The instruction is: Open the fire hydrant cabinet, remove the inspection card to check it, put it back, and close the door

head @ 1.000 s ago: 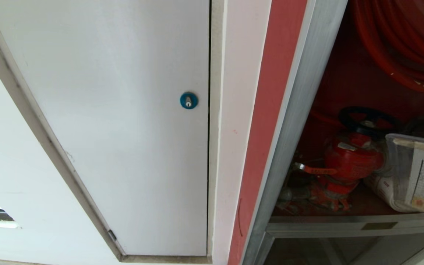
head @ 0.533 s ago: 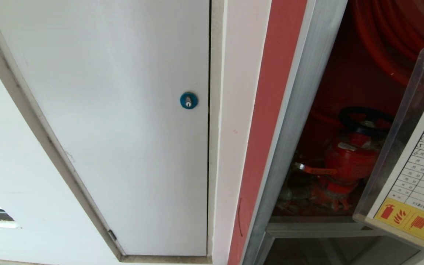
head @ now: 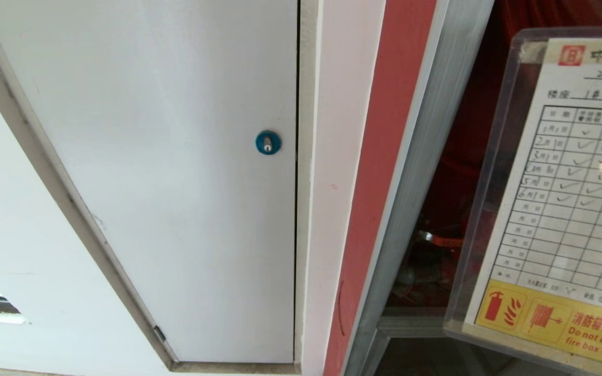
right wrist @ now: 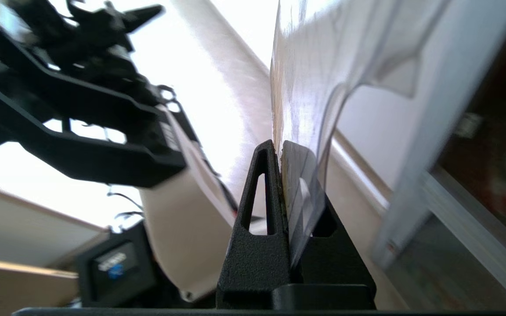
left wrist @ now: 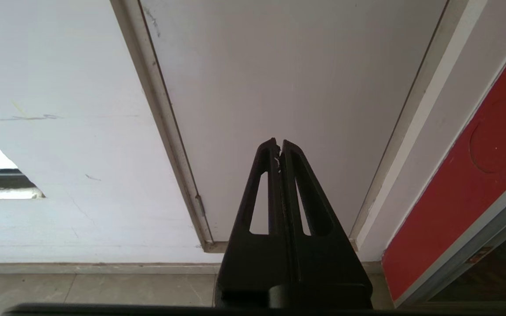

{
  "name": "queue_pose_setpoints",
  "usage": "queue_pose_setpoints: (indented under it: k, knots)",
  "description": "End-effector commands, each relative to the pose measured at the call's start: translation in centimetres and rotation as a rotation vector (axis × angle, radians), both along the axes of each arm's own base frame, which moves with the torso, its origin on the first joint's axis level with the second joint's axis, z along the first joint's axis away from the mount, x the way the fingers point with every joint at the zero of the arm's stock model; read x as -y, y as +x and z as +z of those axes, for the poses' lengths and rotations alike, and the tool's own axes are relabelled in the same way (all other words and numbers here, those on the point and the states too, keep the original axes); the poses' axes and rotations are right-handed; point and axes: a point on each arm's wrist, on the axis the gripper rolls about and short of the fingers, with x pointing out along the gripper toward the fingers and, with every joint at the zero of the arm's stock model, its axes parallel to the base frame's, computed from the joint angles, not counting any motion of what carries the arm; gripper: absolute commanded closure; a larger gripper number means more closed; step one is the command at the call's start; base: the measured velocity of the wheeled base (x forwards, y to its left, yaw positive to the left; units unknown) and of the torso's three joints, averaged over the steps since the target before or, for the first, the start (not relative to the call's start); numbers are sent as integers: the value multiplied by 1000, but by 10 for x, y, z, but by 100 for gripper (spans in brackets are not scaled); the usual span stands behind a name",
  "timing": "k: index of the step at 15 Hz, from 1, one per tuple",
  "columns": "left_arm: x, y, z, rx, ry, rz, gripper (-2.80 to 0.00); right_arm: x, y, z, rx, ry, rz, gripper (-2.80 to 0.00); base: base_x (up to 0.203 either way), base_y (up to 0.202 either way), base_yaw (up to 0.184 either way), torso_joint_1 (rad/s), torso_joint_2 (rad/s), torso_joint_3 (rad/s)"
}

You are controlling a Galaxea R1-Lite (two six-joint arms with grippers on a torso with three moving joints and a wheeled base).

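Checking step in hand: right tool (right wrist: 281, 151) clenched on the inspection card (head: 567, 193), held up facing the head camera before the open fire hydrant cabinet (head: 426, 172). Left tool (left wrist: 279, 147) clenched empty, parked. Next likely calls for returning it inside

Occlusions, head view
Whitish gridded paper inspection card (head: 567, 198) cut by right edge; hides most of red-lined silver metal cabinet (head: 452, 172) interior.
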Motion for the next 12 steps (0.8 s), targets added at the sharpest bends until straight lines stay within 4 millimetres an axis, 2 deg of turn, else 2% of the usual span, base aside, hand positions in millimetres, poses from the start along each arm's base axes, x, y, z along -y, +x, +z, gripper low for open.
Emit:
queue_pose_setpoints:
  k: [1, 6, 12]
  knots:
    - [0, 0, 0, -2, 0, 1, 0, -15, 15, 4, -84, 50, 108, 0, 0, 0, 0, 0, 0, 0]
    - [0, 0, 0, -2, 0, 1, 0, -48, 28, 14, -238, 155, 277, 0, 0, 0, 0, 0, 0, 0]
    - [0, 0, 0, -1, -1, 1, 0, -60, 36, 22, -376, 290, 297, 0, 0, 0, 0, 0, 0, 0]
